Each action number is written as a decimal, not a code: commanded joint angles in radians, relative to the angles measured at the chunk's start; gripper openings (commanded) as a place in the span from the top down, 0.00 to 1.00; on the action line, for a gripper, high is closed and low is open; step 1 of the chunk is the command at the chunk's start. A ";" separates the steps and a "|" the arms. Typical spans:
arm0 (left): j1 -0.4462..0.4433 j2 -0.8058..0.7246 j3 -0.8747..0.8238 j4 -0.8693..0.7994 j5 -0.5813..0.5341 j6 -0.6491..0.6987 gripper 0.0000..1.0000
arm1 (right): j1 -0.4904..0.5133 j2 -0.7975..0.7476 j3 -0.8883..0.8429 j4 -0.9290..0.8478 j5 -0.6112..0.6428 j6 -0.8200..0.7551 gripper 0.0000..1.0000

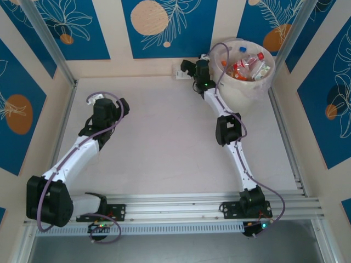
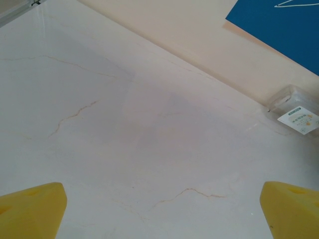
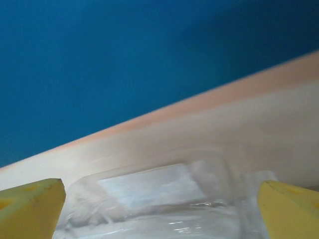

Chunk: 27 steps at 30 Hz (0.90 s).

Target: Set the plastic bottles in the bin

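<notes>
1. The bin (image 1: 249, 94) stands in the far right corner of the counter (image 1: 159, 142), and the plastic bottles (image 1: 248, 67) lie heaped inside it.
2. The left arm (image 1: 77, 148) reaches over the left part of the counter. Its jaws are released, and the yellow fingers (image 2: 32, 209) stand wide apart above the marbled surface.
3. The right arm (image 1: 235, 145) stretches to the back wall, just left of the bin. Its jaws are released too, and stand wide apart.
4. A clear plastic container (image 3: 149, 191) lies low between the right fingers (image 3: 30, 206). This view is blurred, so I cannot tell if it touches them.
</notes>
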 commanded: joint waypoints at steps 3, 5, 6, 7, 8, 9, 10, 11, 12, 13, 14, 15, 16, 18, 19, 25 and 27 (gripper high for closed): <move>0.004 -0.002 0.001 -0.009 0.013 -0.003 0.00 | -0.041 0.069 0.042 0.063 0.045 0.133 0.01; 0.002 -0.006 -0.004 -0.011 0.010 -0.007 0.00 | -0.036 0.077 0.043 0.073 0.034 0.136 0.01; 0.001 -0.008 -0.005 -0.011 0.009 -0.008 0.00 | -0.037 0.082 0.045 0.074 0.024 0.149 0.01; 0.002 -0.010 -0.008 -0.010 0.008 -0.009 0.00 | -0.037 0.088 0.046 0.075 0.005 0.164 0.01; 0.003 -0.010 -0.007 -0.012 0.007 -0.008 0.00 | -0.039 0.094 0.052 0.072 -0.013 0.175 0.01; 0.002 -0.012 -0.008 -0.012 0.004 -0.008 0.00 | -0.040 0.099 0.055 0.070 -0.028 0.180 0.01; 0.002 -0.011 -0.007 -0.014 0.004 -0.006 0.00 | -0.040 0.101 0.055 0.073 -0.047 0.179 0.01; 0.001 -0.011 -0.005 -0.015 0.002 -0.005 0.00 | -0.040 0.101 0.056 0.078 -0.063 0.177 0.01; 0.001 -0.011 -0.003 -0.017 0.002 -0.005 0.00 | -0.040 0.101 0.055 0.083 -0.074 0.177 0.01; 0.001 -0.013 -0.005 -0.018 -0.001 -0.004 0.00 | -0.041 0.103 0.056 0.091 -0.086 0.179 0.01; 0.000 -0.013 -0.006 -0.018 -0.003 -0.004 0.00 | -0.043 0.105 0.056 0.104 -0.099 0.183 0.01; 0.000 -0.014 -0.006 -0.018 -0.006 -0.004 0.00 | -0.044 0.108 0.055 0.116 -0.110 0.190 0.01; 0.000 -0.014 -0.008 -0.019 -0.009 -0.004 0.00 | -0.045 0.112 0.055 0.129 -0.120 0.197 0.01; 0.001 -0.011 -0.011 -0.017 -0.015 -0.007 0.00 | -0.045 0.119 0.059 0.145 -0.131 0.208 0.01; 0.000 -0.008 -0.012 -0.014 -0.014 -0.008 0.00 | -0.046 0.123 0.060 0.153 -0.134 0.213 0.01; -0.002 0.002 -0.012 -0.011 -0.013 -0.011 0.00 | -0.045 0.139 0.063 0.180 -0.150 0.233 0.01; -0.002 0.004 -0.012 -0.006 -0.016 -0.015 0.00 | -0.038 0.140 0.064 0.183 -0.175 0.240 0.01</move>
